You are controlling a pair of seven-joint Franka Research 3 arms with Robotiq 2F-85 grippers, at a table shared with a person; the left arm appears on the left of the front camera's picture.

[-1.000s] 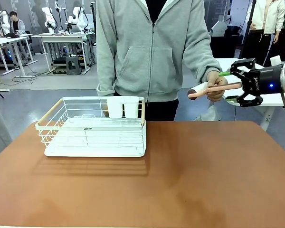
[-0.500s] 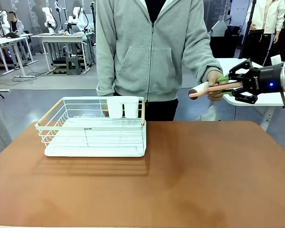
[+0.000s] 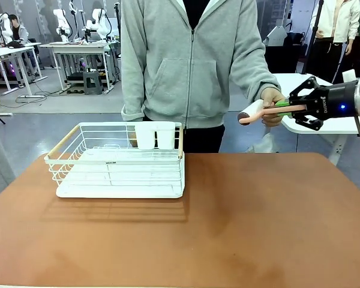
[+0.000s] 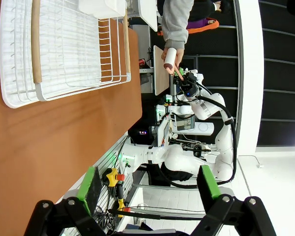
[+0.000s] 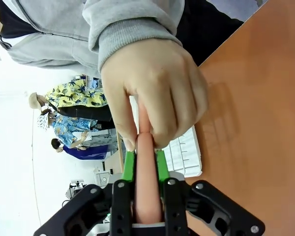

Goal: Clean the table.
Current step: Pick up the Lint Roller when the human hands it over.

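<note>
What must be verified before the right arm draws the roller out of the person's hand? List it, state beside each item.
1. Grip: ok, the right gripper is shut on the pink handle of the roller, green pads on both sides.
2. Release: not ok, the person's hand grips the handle.
3. Fingers clear of pads: cannot tell, fingertips sit right at the pad tips.
4. Other arm: ok, the left gripper is open, empty, far from the handover.
5. Path: ok, the dish rack stands on the left part of the table, away from the roller.
</note>
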